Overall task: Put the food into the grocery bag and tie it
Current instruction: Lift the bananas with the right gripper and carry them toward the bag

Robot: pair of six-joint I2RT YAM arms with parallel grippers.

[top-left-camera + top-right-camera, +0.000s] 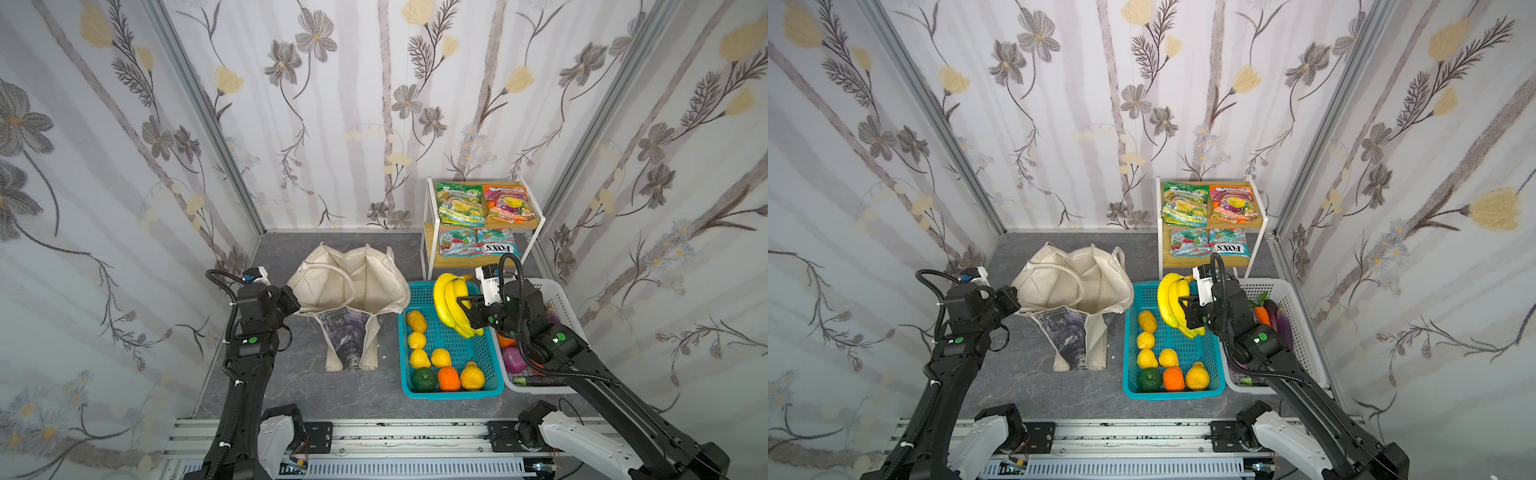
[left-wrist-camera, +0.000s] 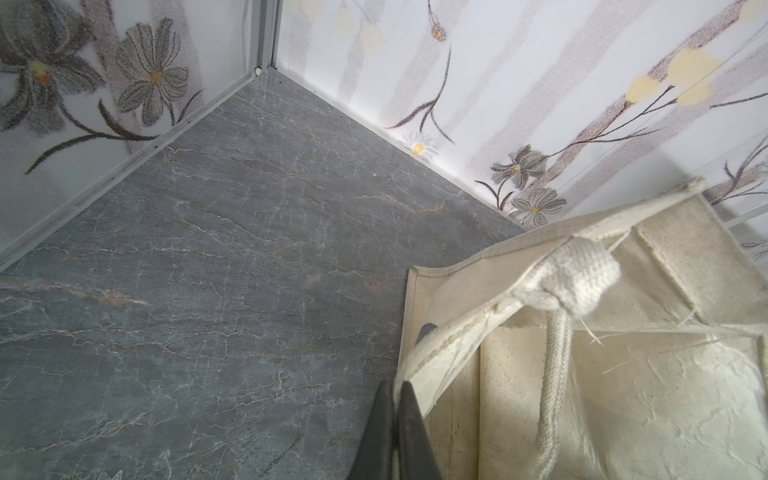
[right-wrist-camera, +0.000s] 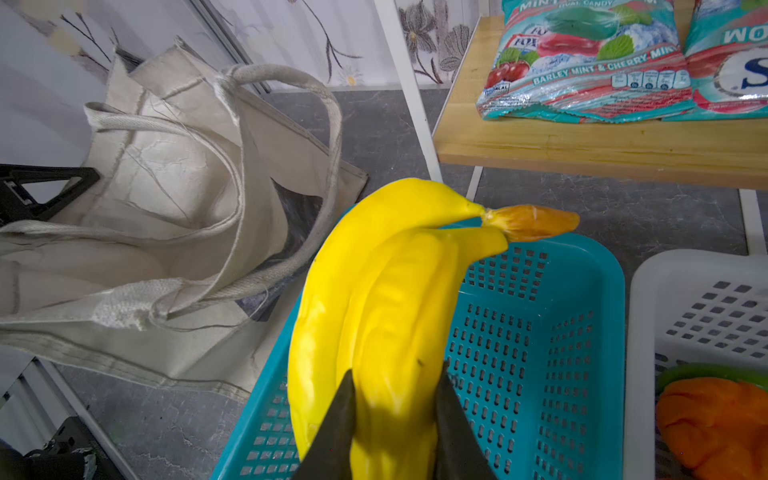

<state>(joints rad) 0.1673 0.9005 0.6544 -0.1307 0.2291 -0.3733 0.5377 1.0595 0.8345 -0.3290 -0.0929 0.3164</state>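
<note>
Right claw (image 3: 395,370) snug around glossy curved bananas (image 3: 374,257), left claw (image 2: 398,386) tight on canvas tote (image 2: 457,286).

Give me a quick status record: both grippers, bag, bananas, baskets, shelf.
bag: standing, mouth open, nothing seen inside
left gripper: shut on the bag rim
bananas: held above the far end of the teal basket
right gripper: shut on the bananas
teal basket: seven fruits on its floor
white basket: vegetables, partly hidden by the right arm
shelf: four packets, two per level
</note>
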